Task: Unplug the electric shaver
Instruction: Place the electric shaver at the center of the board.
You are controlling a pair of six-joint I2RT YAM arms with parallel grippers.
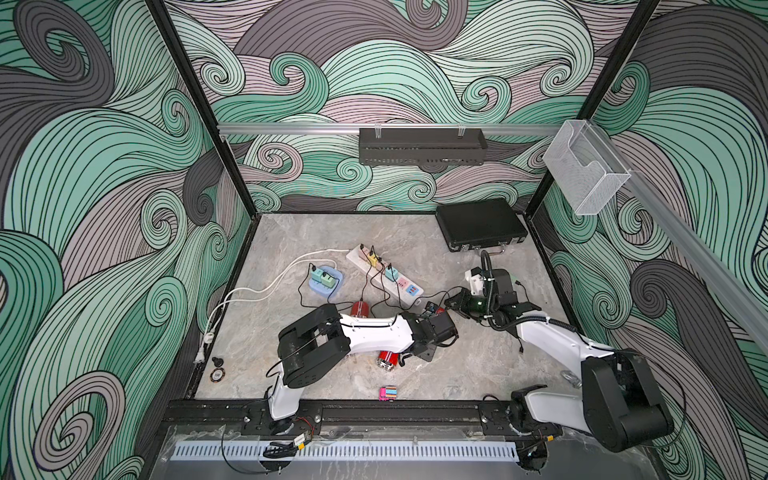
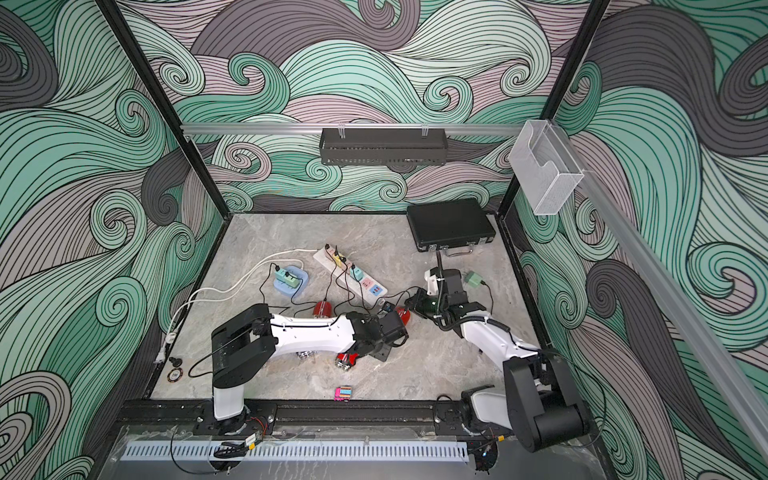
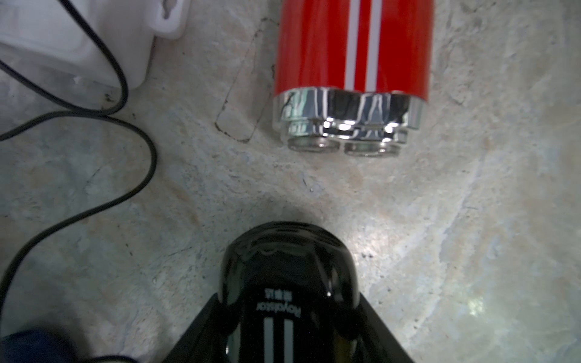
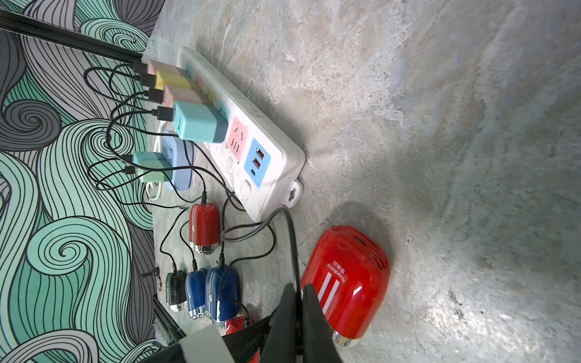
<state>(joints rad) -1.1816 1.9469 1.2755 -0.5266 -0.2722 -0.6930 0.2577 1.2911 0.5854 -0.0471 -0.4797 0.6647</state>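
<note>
Left jaws, part-open, clamp the glossy black electric shaver [image 3: 287, 267], lying at 5 o'clock of the white plastic power strip [image 1: 405, 286]. Right jaws are closed tight on the thin black cable [image 4: 290, 239]. Likely risk: a pull drags the strip, or the slick shell slips.

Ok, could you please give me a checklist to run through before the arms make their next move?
1. Left gripper clamped on the black shaver: ok.
2. Right gripper shut on a black cable: ok.
3. Black shaver's rounded end shows no cable in the left wrist view: ok.
4. Where the held cable's plug is: cannot tell, hidden in the grip.
5. Gap between right gripper and red shaver: cannot tell, they look very close.
6. Power strip flat on the table: ok.
</note>
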